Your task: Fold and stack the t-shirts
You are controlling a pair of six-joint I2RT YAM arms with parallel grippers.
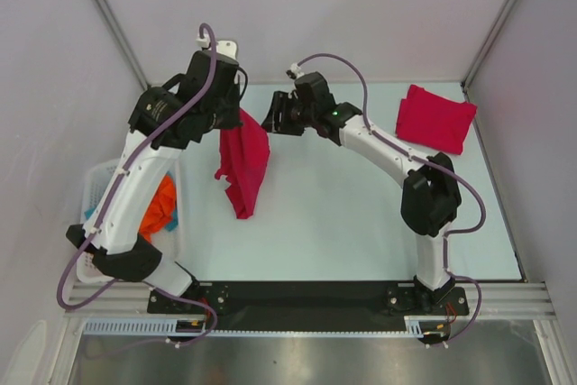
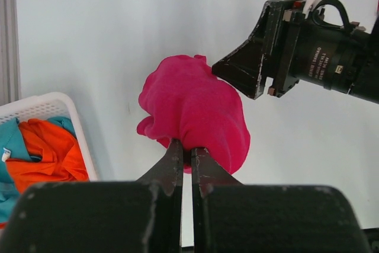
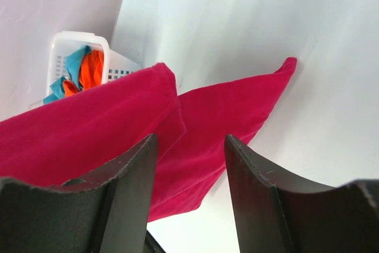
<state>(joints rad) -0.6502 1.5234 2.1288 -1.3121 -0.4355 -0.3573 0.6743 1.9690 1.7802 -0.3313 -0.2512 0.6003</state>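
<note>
The left gripper (image 2: 186,146) is clenching the top of the hanging t-shirt (image 1: 243,164), which is drooping crumpled over the far left part of the table (image 1: 343,223). The right gripper (image 3: 189,143) is hovering just right of it, jaws standing apart and grasping nothing. The folded t-shirt (image 1: 435,119) is lying at the far right corner. A white basket (image 1: 95,191) is holding orange and teal clothes (image 1: 160,209) at the left edge

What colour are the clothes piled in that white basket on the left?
Orange and teal clothes, clearest in the left wrist view.
</note>
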